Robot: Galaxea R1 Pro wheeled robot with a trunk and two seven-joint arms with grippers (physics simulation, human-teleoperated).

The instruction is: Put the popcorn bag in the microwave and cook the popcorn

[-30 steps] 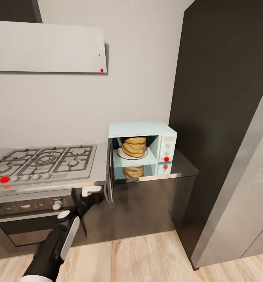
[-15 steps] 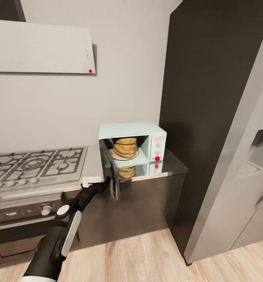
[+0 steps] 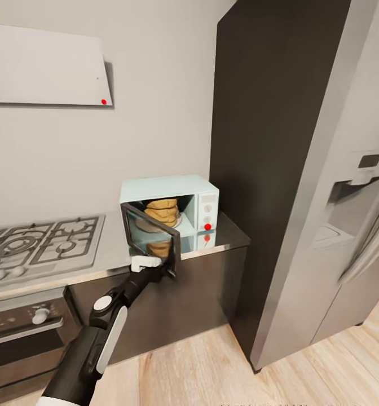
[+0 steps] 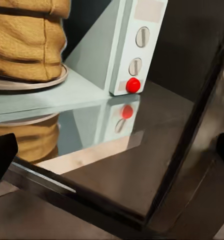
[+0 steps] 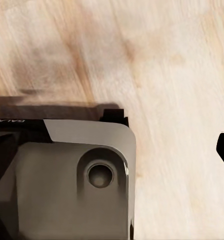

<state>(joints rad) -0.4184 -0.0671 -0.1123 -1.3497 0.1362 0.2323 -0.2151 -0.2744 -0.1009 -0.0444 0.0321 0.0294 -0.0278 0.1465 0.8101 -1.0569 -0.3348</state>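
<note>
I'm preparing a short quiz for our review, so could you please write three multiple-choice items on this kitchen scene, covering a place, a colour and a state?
1. Where is the popcorn bag?
A. on the hob
B. inside the microwave
C. on the floor

2. What colour is the microwave's casing?
A. pale mint-blue
B. black
C. yellow

3. How does the microwave door stand?
A. fully shut
B. removed
C. partly open

Answers:
1 B: the popcorn bag sits on the round plate within the microwave.
2 A: its top and sides are pale mint-blue.
3 C: the door angles out from the front, with the left gripper at its lower edge.
</note>
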